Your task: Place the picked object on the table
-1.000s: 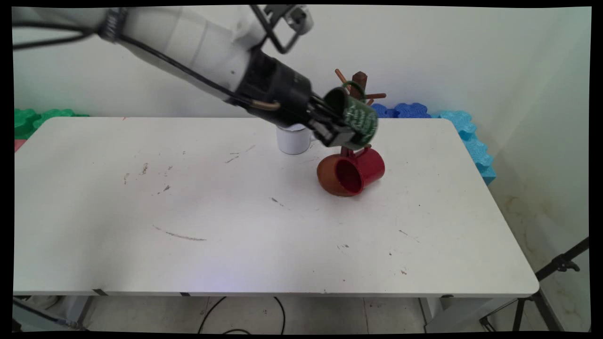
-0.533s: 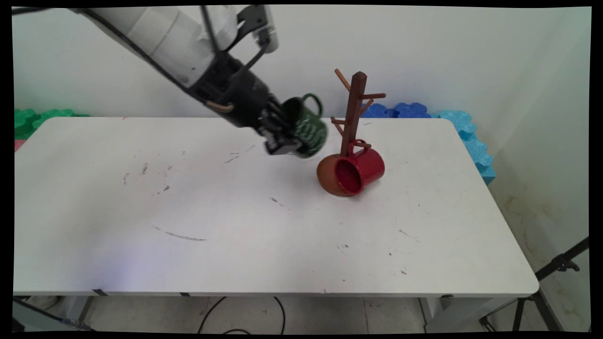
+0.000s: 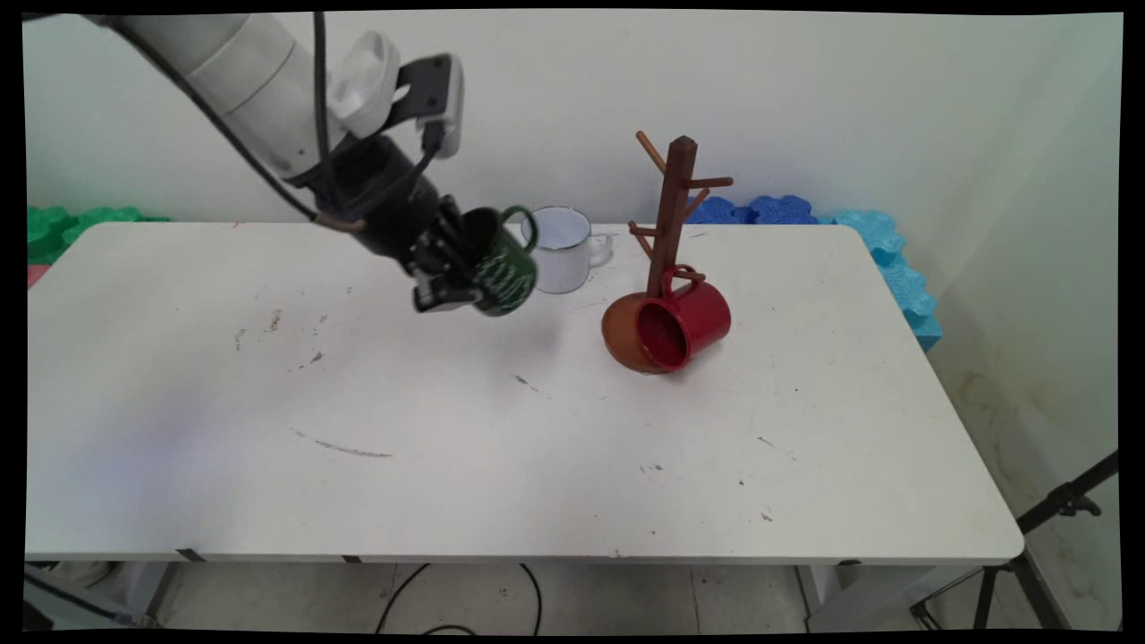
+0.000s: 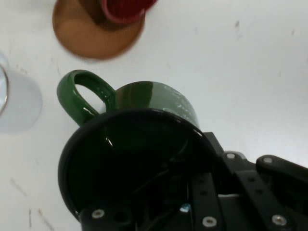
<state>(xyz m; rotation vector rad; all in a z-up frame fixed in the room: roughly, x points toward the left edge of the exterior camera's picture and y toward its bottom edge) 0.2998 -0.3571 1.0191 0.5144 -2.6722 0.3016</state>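
Observation:
My gripper point(image 3: 461, 268) is shut on a dark green mug point(image 3: 501, 264) with white lettering, held tilted in the air above the table's back middle, handle up. In the hand view the green mug point(image 4: 139, 144) fills the centre, its dark mouth toward the camera, one finger inside the rim. A white mug point(image 3: 564, 249) stands just right of the held mug. Further right stands a brown wooden mug tree point(image 3: 673, 215) on a round base, with a red mug point(image 3: 684, 322) hanging from a low peg. The red mug point(image 4: 126, 8) and the tree base point(image 4: 96, 36) show at the hand view's top.
The white table point(image 3: 447, 465) spreads wide in front and to the left, with scuff marks on it. Blue foam blocks point(image 3: 859, 241) line the back right edge and green ones point(image 3: 72, 224) the back left. A tripod leg point(image 3: 1055, 519) stands off the table's right.
The gripper has carried the green mug leftward and a little down, away from the mug tree's upper pegs. The white mug, earlier behind the arm, now shows.

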